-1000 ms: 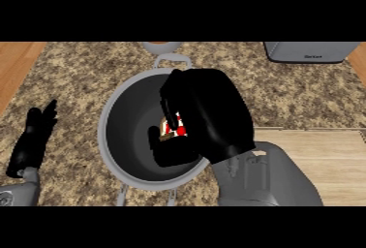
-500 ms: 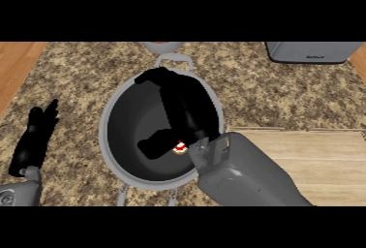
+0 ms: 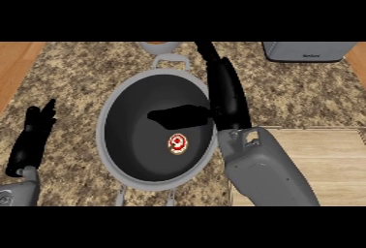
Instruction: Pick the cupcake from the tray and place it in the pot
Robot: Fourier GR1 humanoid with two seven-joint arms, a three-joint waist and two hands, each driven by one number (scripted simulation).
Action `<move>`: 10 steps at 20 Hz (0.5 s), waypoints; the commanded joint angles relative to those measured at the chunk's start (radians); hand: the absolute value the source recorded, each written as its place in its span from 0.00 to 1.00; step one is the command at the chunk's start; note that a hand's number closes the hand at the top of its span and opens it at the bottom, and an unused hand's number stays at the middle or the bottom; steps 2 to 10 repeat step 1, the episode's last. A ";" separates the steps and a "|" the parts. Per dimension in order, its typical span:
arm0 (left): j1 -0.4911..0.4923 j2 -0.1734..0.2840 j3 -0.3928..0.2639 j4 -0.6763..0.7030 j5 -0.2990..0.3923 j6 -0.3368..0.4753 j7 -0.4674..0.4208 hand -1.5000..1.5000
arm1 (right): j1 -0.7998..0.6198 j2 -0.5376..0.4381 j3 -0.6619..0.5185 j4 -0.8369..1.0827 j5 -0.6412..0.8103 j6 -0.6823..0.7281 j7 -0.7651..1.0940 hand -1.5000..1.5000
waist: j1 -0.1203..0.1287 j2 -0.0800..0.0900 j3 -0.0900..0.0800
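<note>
Cupcake (image 3: 178, 143) sits on the floor of the pot (image 3: 118, 121), red-and-white top up, slightly right of centre. Right hand (image 3: 227, 92) above the pot's right rim, fingers straight and apart from the cupcake, holding nothing; long axis runs away toward the far edge. Cupcake lies down-left of that hand, which is the nearer one. Left hand (image 3: 34, 131) rests open at the left, fingers up. Pot: dark matte bowl, grey metal rim, loop handles. Worktop (image 3: 300, 92) speckled granite; pale wooden tray (image 3: 325, 150) at right. Placement looks done
</note>
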 commanded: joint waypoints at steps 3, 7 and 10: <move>0.001 -0.002 0.006 -0.003 -0.007 0.008 0.009 0.50 | 0.065 -0.035 -0.100 -0.067 -0.026 -0.021 -0.033 0.00 | -0.009 -0.002 0.000; 0.001 -0.002 0.006 -0.003 -0.007 0.008 0.009 0.50 | 0.065 -0.035 -0.100 -0.067 -0.026 -0.021 -0.033 0.00 | -0.009 -0.002 0.000; 0.001 -0.002 0.006 -0.003 -0.007 0.008 0.009 0.50 | 0.065 -0.035 -0.100 -0.067 -0.026 -0.021 -0.033 0.00 | -0.009 -0.002 0.000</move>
